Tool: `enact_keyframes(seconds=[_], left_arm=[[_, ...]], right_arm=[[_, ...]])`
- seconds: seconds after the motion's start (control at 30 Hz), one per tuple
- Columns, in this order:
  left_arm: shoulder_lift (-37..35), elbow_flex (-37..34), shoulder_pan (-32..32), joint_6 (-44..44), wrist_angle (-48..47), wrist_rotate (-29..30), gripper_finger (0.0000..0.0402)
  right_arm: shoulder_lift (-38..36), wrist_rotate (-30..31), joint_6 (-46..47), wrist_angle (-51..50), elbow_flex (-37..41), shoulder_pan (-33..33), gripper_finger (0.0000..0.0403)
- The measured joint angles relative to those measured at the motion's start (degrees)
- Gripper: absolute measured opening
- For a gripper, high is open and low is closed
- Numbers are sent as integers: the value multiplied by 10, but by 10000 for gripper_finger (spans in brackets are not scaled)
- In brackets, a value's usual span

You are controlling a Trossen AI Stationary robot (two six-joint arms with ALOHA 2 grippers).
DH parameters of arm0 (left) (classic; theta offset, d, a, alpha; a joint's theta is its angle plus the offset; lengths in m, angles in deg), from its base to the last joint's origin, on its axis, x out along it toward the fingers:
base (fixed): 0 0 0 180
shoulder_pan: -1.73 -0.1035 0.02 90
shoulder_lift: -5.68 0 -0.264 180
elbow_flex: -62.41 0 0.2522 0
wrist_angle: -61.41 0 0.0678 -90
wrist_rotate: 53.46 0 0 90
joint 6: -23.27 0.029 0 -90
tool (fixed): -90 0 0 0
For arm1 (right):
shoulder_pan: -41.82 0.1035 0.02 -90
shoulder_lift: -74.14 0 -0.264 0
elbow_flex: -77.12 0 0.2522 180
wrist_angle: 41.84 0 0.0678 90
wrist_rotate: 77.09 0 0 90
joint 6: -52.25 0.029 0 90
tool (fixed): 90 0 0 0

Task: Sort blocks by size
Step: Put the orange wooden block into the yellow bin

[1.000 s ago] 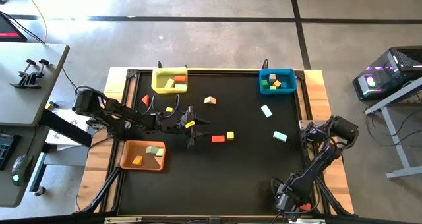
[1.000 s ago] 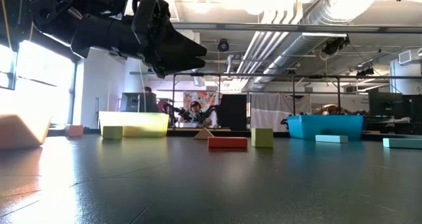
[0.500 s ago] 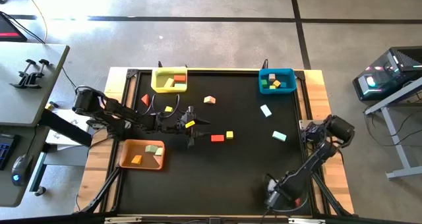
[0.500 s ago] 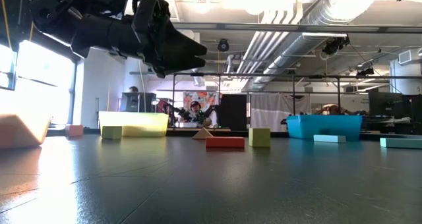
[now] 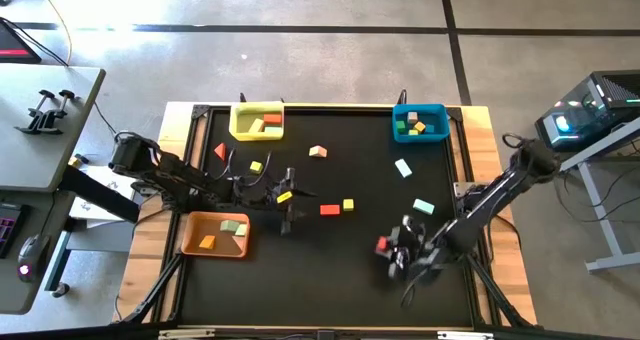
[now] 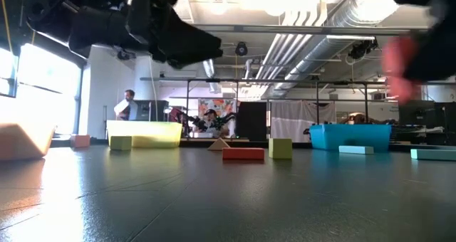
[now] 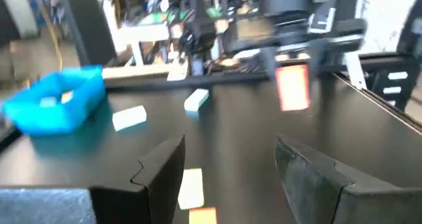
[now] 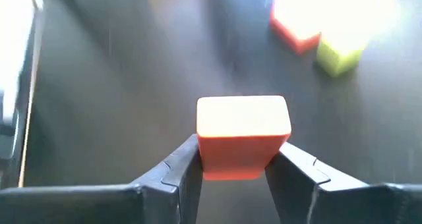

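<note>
Right gripper (image 5: 388, 248) out over mat at approx 4 o'clock from centre, arm blurred, clamped on red block (image 8: 243, 137); block sits betw both fingers (image 8: 177, 173), touching each, seen in right wrist view w/ mat below. Same red block visible at gripper tip in high view (image 5: 381, 245).

Left gripper (image 5: 289, 193) just 9 o'clock of centre, off the mat in low view; fingers spread wide in left wrist view, nothing betw them. Yellow tag on that gripper in high view, not a block as far as can tell.

Loose blocks on mat: red bar (image 5: 331, 210) w/ yellow cube (image 5: 349, 205) just beside it near centre; tan/orange block (image 5: 318, 152) at 12; small yellow block (image 5: 256, 166) and red wedge (image 5: 220, 152) toward 10; mint bar (image 5: 404, 168) at 2, mint block (image 5: 424, 207) at 3.

Yellow bin (image 5: 236, 128) at 11 holds red, tan, green pieces. Blue bin (image 5: 441, 119) at 1 holds small green/yellow/tan pieces. Orange bin (image 5: 190, 242) at 8 holds yellow, green, tan pieces.

Person (image 6: 125, 105) in room far behind table in low view.
</note>
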Motion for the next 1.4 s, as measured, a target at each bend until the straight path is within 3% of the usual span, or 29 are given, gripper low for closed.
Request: enact_keyframes(seconds=[0.07,0.13,0.27,0.37,0.5,0.87,1.1,1.27,1.4], left_arm=[[0,0,15,47,14,2,218],[0,0,33,120,21,2,218],[0,14,72,306,8,12,218],[0,35,92,425,-17,17,218],[0,72,100,511,-45,48,219],[60,165,114,660,-42,227,218],[174,222,129,731,174,360,208],[222,231,135,802,328,382,201],[224,231,140,820,357,414,199]], right_arm=[[-10,42,-73,151,57,-25,140],[-8,46,-157,321,106,-52,140],[21,-2,-306,607,168,-110,141],[39,-49,-367,714,177,-149,141],[55,-92,-400,760,160,-189,141],[58,-99,-424,861,105,-242,142],[56,-99,-438,881,88,-253,142],[57,-103,-456,900,87,-252,142],[58,-101,-475,909,89,-244,142]])
